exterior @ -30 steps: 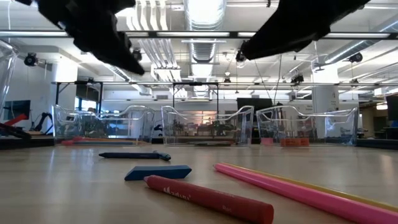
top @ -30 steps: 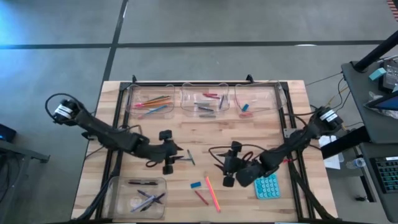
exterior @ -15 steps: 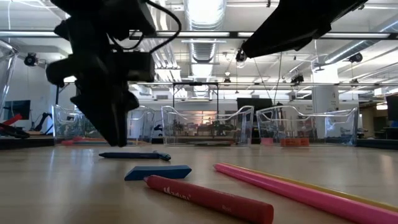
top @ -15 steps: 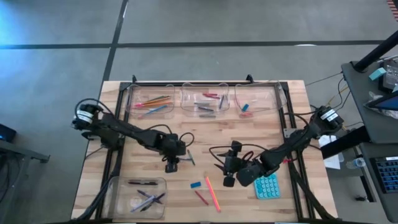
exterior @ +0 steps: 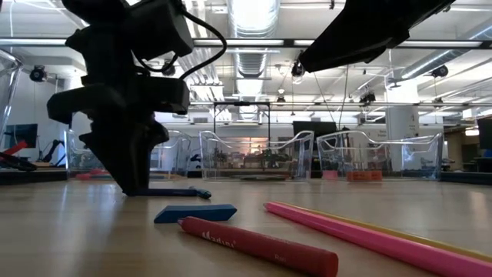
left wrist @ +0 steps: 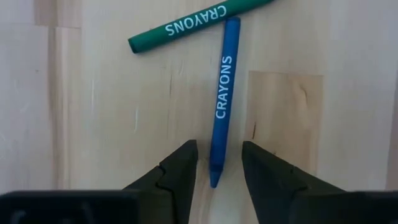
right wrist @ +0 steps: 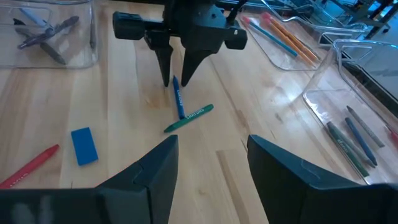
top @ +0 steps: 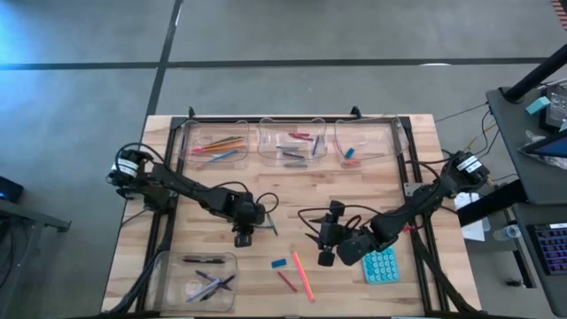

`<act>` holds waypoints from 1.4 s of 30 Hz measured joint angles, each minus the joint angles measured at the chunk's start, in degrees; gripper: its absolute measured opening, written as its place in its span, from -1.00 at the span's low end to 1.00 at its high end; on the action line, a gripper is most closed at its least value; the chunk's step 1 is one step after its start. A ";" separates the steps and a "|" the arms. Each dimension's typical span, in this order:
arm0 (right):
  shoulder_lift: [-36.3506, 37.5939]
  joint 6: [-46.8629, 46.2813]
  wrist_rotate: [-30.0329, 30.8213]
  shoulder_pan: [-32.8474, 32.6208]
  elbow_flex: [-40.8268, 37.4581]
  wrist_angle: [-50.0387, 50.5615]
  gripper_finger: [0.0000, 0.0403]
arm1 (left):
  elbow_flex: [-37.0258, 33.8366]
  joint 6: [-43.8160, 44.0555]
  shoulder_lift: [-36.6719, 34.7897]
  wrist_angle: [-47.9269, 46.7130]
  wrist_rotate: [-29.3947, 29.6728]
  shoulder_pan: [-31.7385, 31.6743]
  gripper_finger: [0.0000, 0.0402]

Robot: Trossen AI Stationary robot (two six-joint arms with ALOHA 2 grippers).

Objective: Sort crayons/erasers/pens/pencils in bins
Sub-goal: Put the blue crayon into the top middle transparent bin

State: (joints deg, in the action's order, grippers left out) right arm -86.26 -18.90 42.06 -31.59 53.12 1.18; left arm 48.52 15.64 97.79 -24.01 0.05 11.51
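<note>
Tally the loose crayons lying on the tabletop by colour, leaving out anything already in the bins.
Blue crayon: 1
Green crayon: 1
Red crayon: 1
Total: 3

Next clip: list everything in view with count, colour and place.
bins: four, clear, three in a row along one table edge, one opposite
pencils: several, mixed colours, row's left bin
pens: several, dark, lone bin
blue crayon: one, between the left pincer's fingers
green crayon: one, touching the blue crayon
eraser: one, blue, loose
red crayon: one, loose
pink pencil: one, loose
bumpy square pad: one, teal, by the right arm
left pincer: open, straddling the blue crayon
right pincer: open, waiting
</note>
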 joint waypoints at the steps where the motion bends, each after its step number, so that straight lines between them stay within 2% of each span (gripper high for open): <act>1: 0.00 -0.01 0.00 0.00 0.00 0.00 -0.09 | -0.02 -0.22 0.52 -0.06 0.07 0.00 -0.44; 8: 0.00 0.00 0.00 0.00 0.00 0.01 -0.09 | -0.03 -2.69 3.00 -0.66 -0.30 -0.04 -0.80; 12: 0.00 0.00 0.00 0.00 0.00 0.01 -0.09 | -0.10 -3.33 2.50 -0.90 -1.97 -0.11 -0.95; 17: 0.00 0.00 0.00 0.00 0.00 0.21 -0.09 | -0.16 -6.09 0.28 -2.34 -5.80 0.07 -0.97; 25: -0.02 0.03 0.01 0.02 0.00 0.25 -0.09 | -0.81 -7.60 -9.31 -5.82 -8.46 0.42 -0.97; 31: -0.07 0.09 0.02 0.02 -0.02 0.40 -0.09 | -0.51 -9.24 -17.22 -5.02 -2.56 0.32 -0.97; 34: -0.07 0.46 0.02 0.02 -0.04 0.38 -0.09 | 0.53 -11.87 -20.61 -4.75 4.47 -0.08 -0.97; 38: -0.07 0.74 0.04 0.11 -0.04 0.14 -0.09 | 3.40 -17.18 -21.78 -4.67 14.47 -2.90 -0.97; 42: -0.07 0.87 0.04 0.26 -0.04 -0.03 -0.09 | 8.21 -25.44 -20.69 -4.81 14.86 -9.82 -0.97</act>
State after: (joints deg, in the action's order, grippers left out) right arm -86.32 -18.02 42.11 -31.33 53.08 1.15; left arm 56.73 -9.79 77.10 -28.81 14.90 1.69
